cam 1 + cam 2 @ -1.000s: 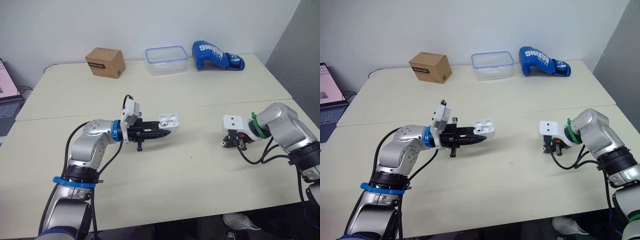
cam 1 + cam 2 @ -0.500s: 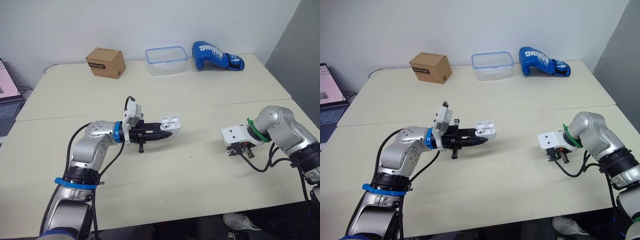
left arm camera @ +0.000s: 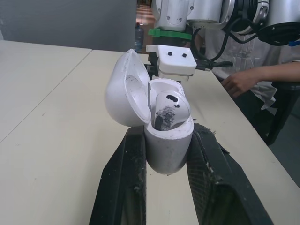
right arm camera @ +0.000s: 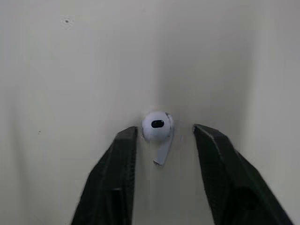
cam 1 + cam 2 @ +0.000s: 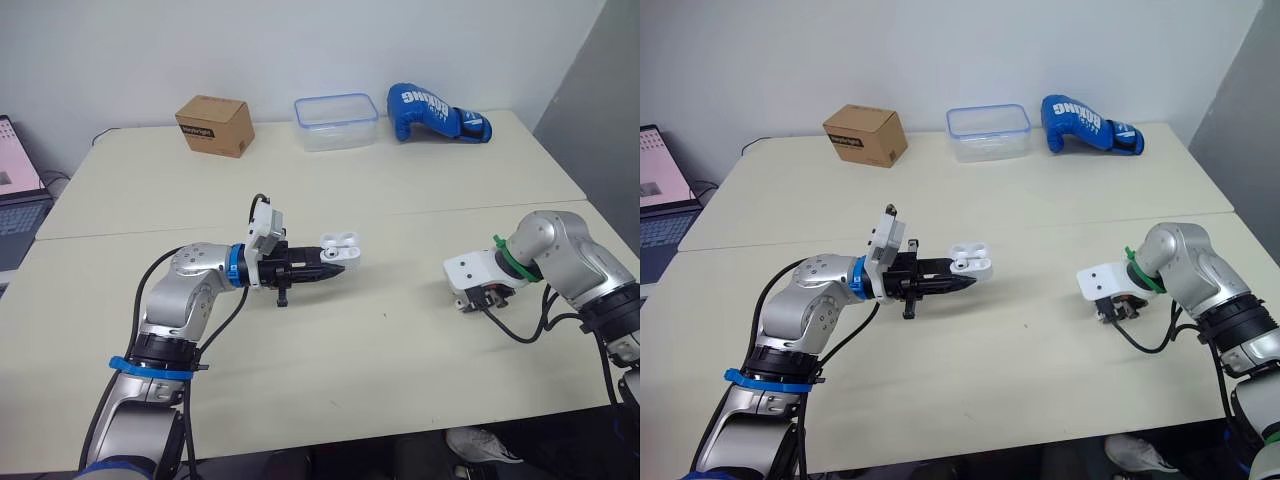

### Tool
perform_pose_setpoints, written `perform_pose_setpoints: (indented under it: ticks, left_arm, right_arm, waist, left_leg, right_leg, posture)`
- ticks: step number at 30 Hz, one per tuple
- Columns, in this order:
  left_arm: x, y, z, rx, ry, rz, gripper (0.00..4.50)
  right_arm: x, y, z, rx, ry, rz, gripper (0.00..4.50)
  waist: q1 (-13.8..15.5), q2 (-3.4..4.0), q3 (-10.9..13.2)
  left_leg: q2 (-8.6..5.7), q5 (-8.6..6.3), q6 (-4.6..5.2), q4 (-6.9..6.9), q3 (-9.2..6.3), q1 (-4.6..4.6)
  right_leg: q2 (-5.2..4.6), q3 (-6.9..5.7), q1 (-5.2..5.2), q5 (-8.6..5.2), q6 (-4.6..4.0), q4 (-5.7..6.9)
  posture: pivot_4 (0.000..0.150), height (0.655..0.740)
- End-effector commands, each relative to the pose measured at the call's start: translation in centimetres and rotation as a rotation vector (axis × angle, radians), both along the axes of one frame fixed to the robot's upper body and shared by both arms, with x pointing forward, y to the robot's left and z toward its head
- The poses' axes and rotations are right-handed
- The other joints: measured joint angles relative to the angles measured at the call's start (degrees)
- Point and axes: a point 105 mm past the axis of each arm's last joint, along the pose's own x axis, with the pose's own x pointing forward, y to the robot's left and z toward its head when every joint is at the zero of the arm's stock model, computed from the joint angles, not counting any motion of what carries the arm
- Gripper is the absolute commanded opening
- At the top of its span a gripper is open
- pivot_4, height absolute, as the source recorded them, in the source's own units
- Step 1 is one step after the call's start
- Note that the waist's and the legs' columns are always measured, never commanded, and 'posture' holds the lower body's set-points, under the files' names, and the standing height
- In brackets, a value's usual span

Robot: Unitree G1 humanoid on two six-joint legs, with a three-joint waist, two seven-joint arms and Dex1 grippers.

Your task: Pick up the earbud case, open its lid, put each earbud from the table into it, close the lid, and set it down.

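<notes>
Jaws of the left gripper (image 5: 322, 269) are pressed against the sides of the earbud case (image 3: 168, 146), which is held off the table (image 5: 400, 205) just left of centre in the left eye view. The lid is seen swung open, and one earbud (image 3: 169, 108) is seated in the case. Jaws of the right gripper (image 4: 163, 132) are spread and lowered at the right of the frame around the second earbud (image 4: 157, 125), which lies on the table between the fingers; no pinch is made yet.

Progress is judged past halfway: pickup, lid opening and first insertion done. Left to do: grasp and insertion of the second earbud, lid closing, setting the case down.
</notes>
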Motion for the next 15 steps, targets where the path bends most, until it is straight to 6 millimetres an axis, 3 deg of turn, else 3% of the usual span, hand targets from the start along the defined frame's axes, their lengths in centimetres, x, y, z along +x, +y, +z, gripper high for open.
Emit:
perform_pose_setpoints:
  ticks: [1,15]
  left_arm:
    - [-0.4,-0.3,1.2,-0.009,-0.06,-0.021,0.79]
    - [-0.2,-0.7,1.2,-0.02,-0.067,-0.024,0.79]
  right_arm:
    - [-0.4,-0.7,-0.3,-0.05,0.008,-0.015,2.8]
    - [-2.1,0.6,0.0,-0.168,-0.058,0.003,2.8]
  waist:
    - [0.31,0.0,0.0]
    - [0.38,0.0,0.0]
  left_leg:
    - [0.0,0.0,0.0,0.0,0.0,0.0]
    - [0.0,0.0,0.0,0.0,0.01,-0.04]
  right_leg:
    - [0.0,0.0,-0.01,0.0,0.0,-0.01]
    - [0.0,0.0,-0.05,0.0,0.0,0.03]
  posture:
    - [0.15,0.7307]
    - [0.15,0.7307]
